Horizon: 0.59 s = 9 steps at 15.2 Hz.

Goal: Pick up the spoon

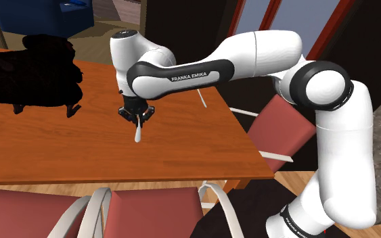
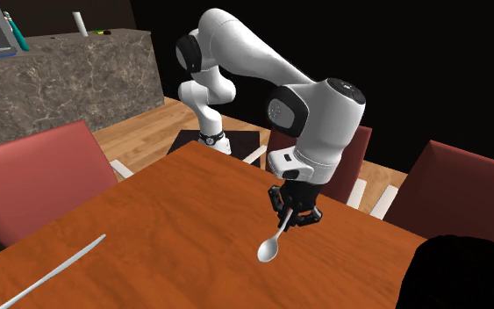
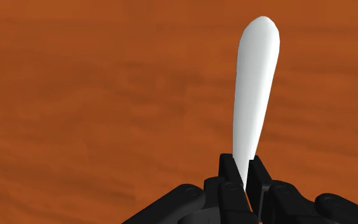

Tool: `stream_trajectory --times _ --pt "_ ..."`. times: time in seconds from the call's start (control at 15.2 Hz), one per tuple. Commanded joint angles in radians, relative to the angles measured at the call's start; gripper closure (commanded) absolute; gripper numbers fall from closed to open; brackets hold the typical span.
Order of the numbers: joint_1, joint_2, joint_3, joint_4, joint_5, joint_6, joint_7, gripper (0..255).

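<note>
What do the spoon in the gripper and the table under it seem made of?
The slim white spoon: plain matte white, no shine or texture, so its material is open. The reddish-brown table: apparently wood, by its streaky grain, smooth dull finish.

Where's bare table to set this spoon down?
Bare brown wooden tabletop lies under the black end effector holding the white spoon, stretching to the thin white rod. Crowded only by the black shape at one end.
</note>
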Motion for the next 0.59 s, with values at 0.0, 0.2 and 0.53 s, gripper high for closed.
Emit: stream_trajectory --times 0.0,0.2,0.53 --pt "0.001 -0.004 0.001 0.022 0.004 -0.024 -0.009 255" --pt "0.003 -0.013 0.004 0.049 0.01 -0.058 -0.019 255" --pt "0.006 -0.02 0.007 0.081 0.015 -0.094 -0.029 255"
